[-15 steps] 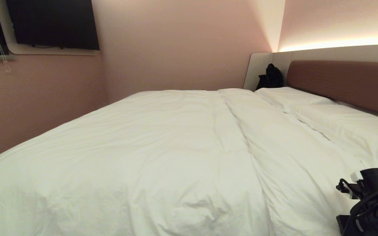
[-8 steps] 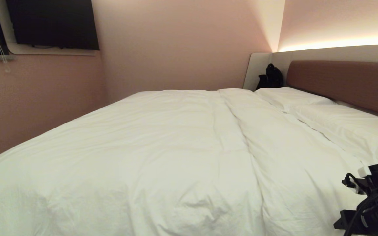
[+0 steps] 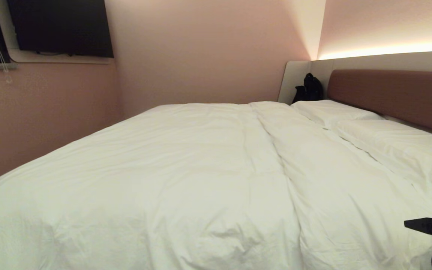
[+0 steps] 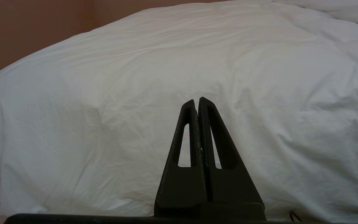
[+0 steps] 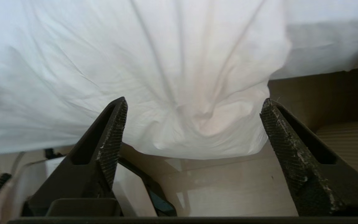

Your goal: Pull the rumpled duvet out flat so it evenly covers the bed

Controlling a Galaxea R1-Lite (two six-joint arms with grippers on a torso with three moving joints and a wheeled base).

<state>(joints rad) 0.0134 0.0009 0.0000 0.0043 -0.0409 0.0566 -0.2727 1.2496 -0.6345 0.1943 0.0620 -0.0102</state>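
Pink-walled bedroom, brown headboard at 2 o'clock, two pillows below it. Duvet spread over most of bed, soft wrinkles, ridge down the middle. Likely light, puffy, limp; slides easily, bunches under a pinch. Best grabbed at hanging corner or along an edge, deep bite. Right gripper at 4 o'clock, jaws wide apart, corner between them, unheld. Left gripper parked low at 6 o'clock, jaws closed, empty.
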